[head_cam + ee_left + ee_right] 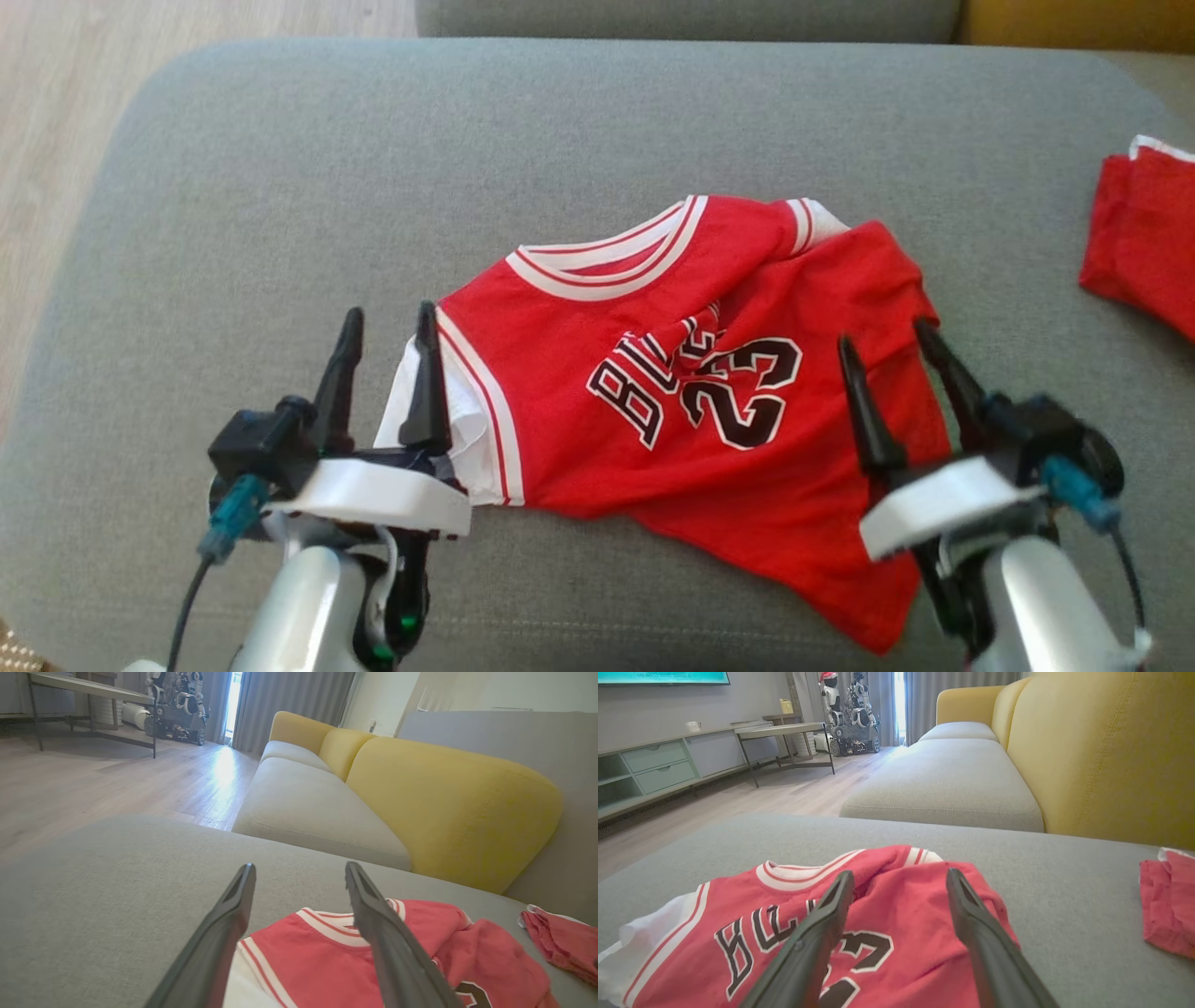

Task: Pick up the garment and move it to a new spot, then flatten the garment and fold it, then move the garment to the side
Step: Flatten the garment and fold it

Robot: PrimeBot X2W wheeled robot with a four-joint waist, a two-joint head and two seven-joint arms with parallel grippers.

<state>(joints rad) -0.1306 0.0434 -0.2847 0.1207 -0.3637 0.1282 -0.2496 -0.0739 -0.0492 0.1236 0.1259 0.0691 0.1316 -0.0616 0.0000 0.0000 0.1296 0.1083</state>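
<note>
jersey (709, 373) lay rumpled on the grey cushion (280, 233), one side bunched over the number. left gripper (390, 310) spread at its 8 o'clock by the white armhole; right gripper (884, 331) spread over the 4 o'clock side. neither held cloth; likely staged to pull it flat.

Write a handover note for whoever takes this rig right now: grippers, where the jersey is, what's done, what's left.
Left gripper: open, holding nothing, at the jersey's white-trimmed left edge.
Right gripper: open, holding nothing, over the jersey's right side.
Jersey: on the grey cushion, number side up, rumpled, right half bunched over itself.
Another red cloth lies at the cushion's right edge.
Done, apparently: jersey set down.
Left: flatten, fold, move aside.
</note>
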